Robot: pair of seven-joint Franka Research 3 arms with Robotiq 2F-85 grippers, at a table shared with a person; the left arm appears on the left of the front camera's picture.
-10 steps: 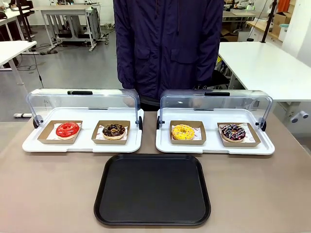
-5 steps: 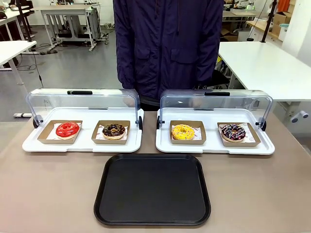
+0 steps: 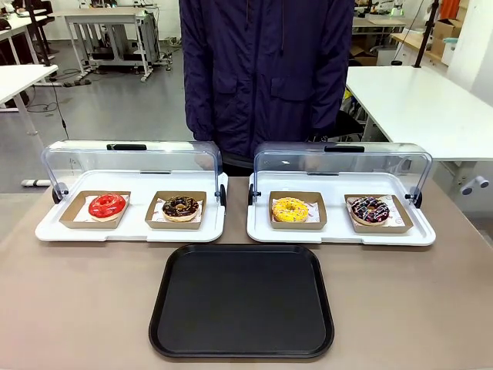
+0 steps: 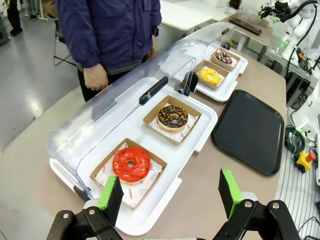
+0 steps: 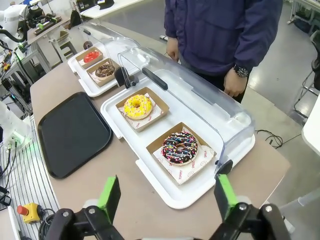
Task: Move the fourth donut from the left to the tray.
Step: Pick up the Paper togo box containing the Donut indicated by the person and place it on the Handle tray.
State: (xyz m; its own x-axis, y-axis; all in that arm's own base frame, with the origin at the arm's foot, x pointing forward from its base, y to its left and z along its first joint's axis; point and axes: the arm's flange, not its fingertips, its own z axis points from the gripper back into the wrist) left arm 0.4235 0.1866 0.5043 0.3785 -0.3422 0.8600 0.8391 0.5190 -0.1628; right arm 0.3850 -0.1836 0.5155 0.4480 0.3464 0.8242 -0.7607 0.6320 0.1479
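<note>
Both wide open, nothing held: left gripper (image 4: 170,197) above the counter (image 3: 77,308) facing the red donut (image 4: 131,164), right gripper (image 5: 167,196) above it facing the fourth donut (image 5: 180,148), touching neither. The fourth donut sits in its cardboard holder at the right end of the right display tray (image 3: 339,235), clear lid (image 3: 343,166) raised behind it, yellow donut (image 3: 290,209) beside it. The black tray (image 3: 241,301) lies on the counter in front of both display trays; a person (image 3: 266,69) in a dark jacket stands at the far side, white worktables behind.
</note>
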